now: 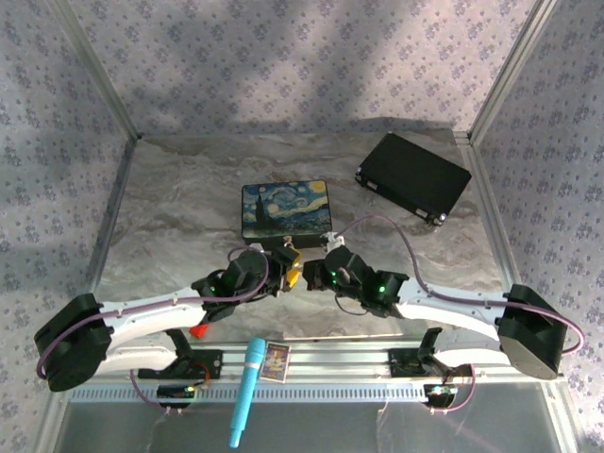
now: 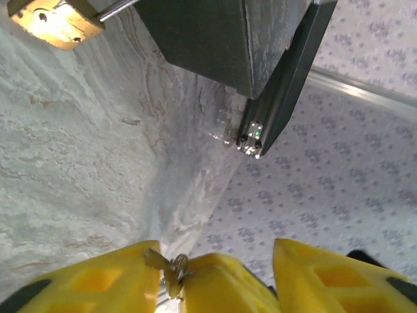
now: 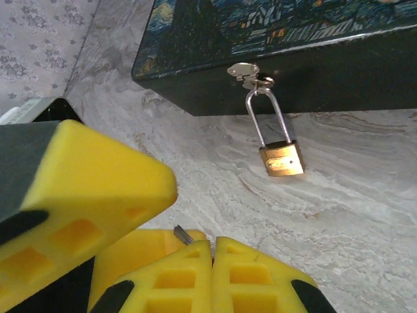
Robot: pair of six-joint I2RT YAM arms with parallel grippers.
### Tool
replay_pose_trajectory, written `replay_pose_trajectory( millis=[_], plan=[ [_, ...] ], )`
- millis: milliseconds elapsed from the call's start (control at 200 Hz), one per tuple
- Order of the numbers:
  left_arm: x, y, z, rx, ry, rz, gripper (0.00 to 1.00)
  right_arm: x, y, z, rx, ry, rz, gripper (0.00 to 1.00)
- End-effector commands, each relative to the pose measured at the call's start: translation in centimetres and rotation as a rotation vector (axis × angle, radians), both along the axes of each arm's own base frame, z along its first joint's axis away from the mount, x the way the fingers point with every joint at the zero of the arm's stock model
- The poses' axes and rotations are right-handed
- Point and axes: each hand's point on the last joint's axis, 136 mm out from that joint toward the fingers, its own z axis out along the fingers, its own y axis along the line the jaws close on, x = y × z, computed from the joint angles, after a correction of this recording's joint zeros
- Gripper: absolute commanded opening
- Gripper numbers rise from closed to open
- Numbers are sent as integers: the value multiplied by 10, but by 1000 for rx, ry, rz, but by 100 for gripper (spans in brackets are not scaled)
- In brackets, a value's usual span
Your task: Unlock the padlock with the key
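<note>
Marble tabletop (image 1: 189, 208); right end effector (image 3: 212, 246) pinches key (image 3: 183, 233); left end effector (image 2: 215, 261) half-open

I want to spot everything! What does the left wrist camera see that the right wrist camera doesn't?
Left wrist extra: the black case, a green light on its end. Right wrist extra: the painted lid of the box, and the padlock hanging by its whole shackle. Both: the padlock's brass body, the box's dark side, the marbled table, yellow fingers.
</note>
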Motion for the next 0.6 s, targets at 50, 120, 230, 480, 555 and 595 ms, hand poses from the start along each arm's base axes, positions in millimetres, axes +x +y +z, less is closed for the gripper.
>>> replay_pose_trajectory(
  millis=[50,120,230,480,555,595],
  plan=[
    [0,7,1,2,-11,28,35,2,4,15,43,-21,-6,0],
    [0,4,0,3,-9,16,29,0,2,15,44,-15,-4,0],
    [0,1,-3,10,-6,4,22,-2,-1,13,40,-8,-4,0],
    [0,0,-6,43,-20,-11,1,0,-8,9,42,1,-21,0],
    [2,1,-2,77,-55,-21,0,1,-10,12,46,-8,-18,30],
    [4,1,3,108,-93,-30,0,0,-13,14,49,-11,-11,61]
  ],
)
